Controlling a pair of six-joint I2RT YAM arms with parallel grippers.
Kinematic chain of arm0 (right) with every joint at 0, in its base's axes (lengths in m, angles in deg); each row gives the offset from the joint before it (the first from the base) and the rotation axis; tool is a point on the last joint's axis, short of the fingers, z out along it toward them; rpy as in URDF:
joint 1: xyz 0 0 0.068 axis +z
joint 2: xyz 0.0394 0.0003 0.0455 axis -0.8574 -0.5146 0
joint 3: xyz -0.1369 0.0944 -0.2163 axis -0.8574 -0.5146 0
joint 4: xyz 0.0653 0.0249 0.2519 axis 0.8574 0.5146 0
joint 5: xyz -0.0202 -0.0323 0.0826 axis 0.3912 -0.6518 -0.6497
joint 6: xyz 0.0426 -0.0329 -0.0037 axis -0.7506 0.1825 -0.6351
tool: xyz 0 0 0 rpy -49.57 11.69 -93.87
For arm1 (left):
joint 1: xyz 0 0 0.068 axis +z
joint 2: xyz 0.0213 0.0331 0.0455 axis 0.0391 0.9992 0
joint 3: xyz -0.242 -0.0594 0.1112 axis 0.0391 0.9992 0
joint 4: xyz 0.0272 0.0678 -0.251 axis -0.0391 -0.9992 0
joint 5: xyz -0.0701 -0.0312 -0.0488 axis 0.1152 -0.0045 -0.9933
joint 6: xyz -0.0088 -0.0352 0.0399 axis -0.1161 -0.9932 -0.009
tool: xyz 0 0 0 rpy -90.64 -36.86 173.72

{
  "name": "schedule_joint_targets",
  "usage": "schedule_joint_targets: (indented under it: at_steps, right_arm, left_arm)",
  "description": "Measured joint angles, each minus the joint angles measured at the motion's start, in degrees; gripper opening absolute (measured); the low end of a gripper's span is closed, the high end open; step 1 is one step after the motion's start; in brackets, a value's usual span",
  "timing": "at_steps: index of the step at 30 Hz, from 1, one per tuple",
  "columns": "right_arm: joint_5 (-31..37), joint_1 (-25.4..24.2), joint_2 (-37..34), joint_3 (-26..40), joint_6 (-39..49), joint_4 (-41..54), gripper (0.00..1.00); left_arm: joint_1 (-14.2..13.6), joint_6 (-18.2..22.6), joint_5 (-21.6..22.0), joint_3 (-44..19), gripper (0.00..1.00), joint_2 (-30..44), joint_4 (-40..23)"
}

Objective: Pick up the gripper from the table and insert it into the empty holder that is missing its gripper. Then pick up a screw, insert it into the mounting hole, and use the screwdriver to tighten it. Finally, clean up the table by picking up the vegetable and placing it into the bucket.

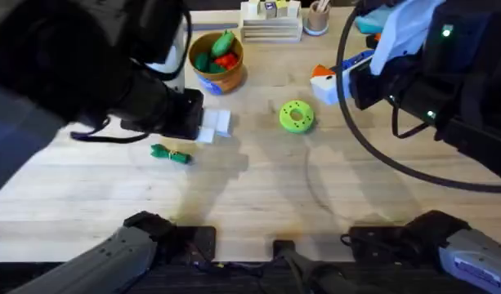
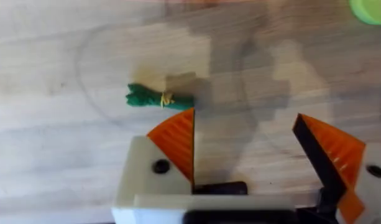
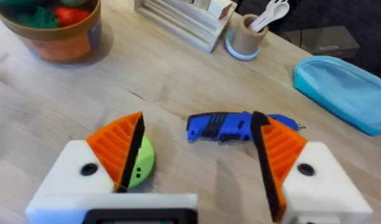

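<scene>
The left claw (image 2: 246, 155) hangs spread wide over the bench (image 1: 258, 204), empty, with the vegetable (image 2: 158, 98) lying flat on the wood just beyond its orange pads (image 2: 176, 140). That looks like a lineup for the cleanup grab: the slim green piece lies well apart from everything else, toward the bench's left edge. The bucket (image 1: 216, 61) waits near the far edge, already holding green and red toy pieces. Over on the right, the right claw (image 3: 199, 155) is also spread and holding nothing, poised above the blue screwdriver (image 3: 237, 126), which lies on its side. A green ring disc (image 1: 297, 116) sits mid-bench, between the two arms.
</scene>
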Motion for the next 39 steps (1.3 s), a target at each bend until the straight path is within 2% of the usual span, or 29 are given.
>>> schedule_joint_targets:
  at_steps: [2,6,8,11,13,16,20,23,26,33,36,37,38,39]
  right_arm:
    - [-0.2,0.0,0.0,0.0,0.0,0.1,0.99]
    - [-0.2,0.0,0.0,0.0,-0.2,0.8,0.991]
    - [-0.2,0.0,0.0,0.0,-0.2,1.2,0.991]
    - [-0.2,0.0,0.0,0.0,-0.2,1.5,0.991]
    - [-0.2,0.0,0.0,0.0,-0.2,1.5,0.991]
    - [-0.2,0.0,0.0,0.0,-0.2,1.5,0.991]
    - [-0.2,0.0,0.0,0.0,-0.2,1.5,0.991]
    - [-0.2,0.0,0.0,0.0,-0.2,1.5,0.992]
    - [-0.2,0.0,0.0,0.0,-0.2,1.5,0.991]
    - [-0.3,0.0,0.0,0.0,-0.2,1.6,0.991]
    - [-0.4,0.0,0.0,0.0,-0.2,1.6,0.992]
    - [-0.4,0.0,0.0,0.0,-0.2,1.6,0.992]
    - [-0.4,0.0,0.0,0.0,-0.2,1.6,0.991]
    - [-0.4,0.0,0.0,0.0,-0.2,1.6,0.991]
  left_arm:
    - [1.3,-8.4,2.1,0.0,0.991,2.8,-2.6]
    - [6.9,-34.5,7.8,0.4,0.991,6.0,-8.6]
    - [9.7,-44.9,9.1,1.4,0.991,5.9,-8.3]
    - [12.5,-54.0,9.2,4.7,0.99,5.7,-4.3]
    - [13.7,-57.4,9.2,8.3,0.991,5.7,-0.8]
    - [15.0,-60.3,8.6,14.5,0.991,5.7,5.7]
    - [16.1,-61.7,7.2,20.9,0.995,5.7,14.7]
    - [16.5,-62.1,6.8,24.0,0.928,5.7,20.1]
    - [16.5,-62.3,6.5,25.8,0.893,5.7,23.2]
    - [16.5,-62.5,6.0,29.3,0.892,6.7,29.1]
    - [16.5,-62.5,7.3,30.4,0.886,7.2,30.2]
    - [16.6,-62.5,7.5,30.5,0.862,7.2,30.3]
    - [16.6,-62.6,7.5,30.6,0.779,7.2,30.3]
    - [16.6,-62.5,7.6,30.7,0.654,7.2,29.7]
